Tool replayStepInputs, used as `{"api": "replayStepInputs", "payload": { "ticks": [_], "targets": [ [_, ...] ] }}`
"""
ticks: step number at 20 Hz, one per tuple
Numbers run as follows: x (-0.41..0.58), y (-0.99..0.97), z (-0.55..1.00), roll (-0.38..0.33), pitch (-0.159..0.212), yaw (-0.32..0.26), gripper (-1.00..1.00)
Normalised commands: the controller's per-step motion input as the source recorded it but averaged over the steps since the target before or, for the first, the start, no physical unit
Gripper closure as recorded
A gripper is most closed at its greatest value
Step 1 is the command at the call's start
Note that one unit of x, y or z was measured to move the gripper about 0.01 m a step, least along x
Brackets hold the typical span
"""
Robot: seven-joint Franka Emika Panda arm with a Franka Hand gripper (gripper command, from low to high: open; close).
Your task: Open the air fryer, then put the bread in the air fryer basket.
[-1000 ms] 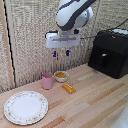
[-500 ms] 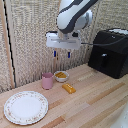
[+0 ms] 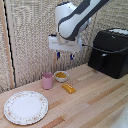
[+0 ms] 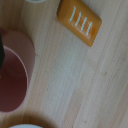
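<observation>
Nearest in the exterior view lies a plate (image 3: 26, 106) with a patterned rim, flat on the wooden surface (image 3: 95, 100) toward that view's left. Behind it stands a pink cup (image 3: 47, 80), and just beside the cup, toward the exterior view's right, a small white bowl (image 3: 61, 76) with yellow-orange contents too blurred to name. The bread (image 3: 69, 88) lies on the surface just in front of the bowl, apart from it, an orange oblong set at a slant. The wrist view shows the bread (image 4: 79, 22) from above with four pale strokes on its top; the cup (image 4: 14, 75) is cut off at that picture's edge, and slivers of white at two edges are too little to identify. A dark fingertip shows at the left edge of the wrist view. The hand (image 3: 65, 55) hangs in the air above the bowl and cup, well clear of everything, its two dark fingers pointing down with a visible gap between them, holding nothing. The arm (image 3: 75, 17) rises out of the picture's top, so its base is unseen. Farther back, at the exterior view's right, the fryer (image 3: 109, 52) stands on the surface, cut off by the picture's edge; its basket (image 3: 104, 59) sits flush in the body, closed, and the handle is only a dark shape on the dark front. A woven screen (image 3: 30, 40) closes off the back.
</observation>
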Motion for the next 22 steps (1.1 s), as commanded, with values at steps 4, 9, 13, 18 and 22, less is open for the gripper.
{"api": "replayStepInputs", "payload": {
  "ticks": [4, 9, 13, 18, 22],
  "targets": [
    [0.011, 0.0, 0.0, -0.375, -0.162, -0.085, -1.0],
    [-0.015, 0.0, 0.0, -0.375, -0.139, -0.04, -1.0],
    [-0.11, 0.0, -0.04, -0.375, -0.107, -0.027, -1.0],
    [-0.239, -0.12, -0.29, -0.31, -0.066, -0.086, -1.0],
    [-0.176, -0.27, -0.39, -0.223, -0.039, -0.094, -1.0]
  ]
}}
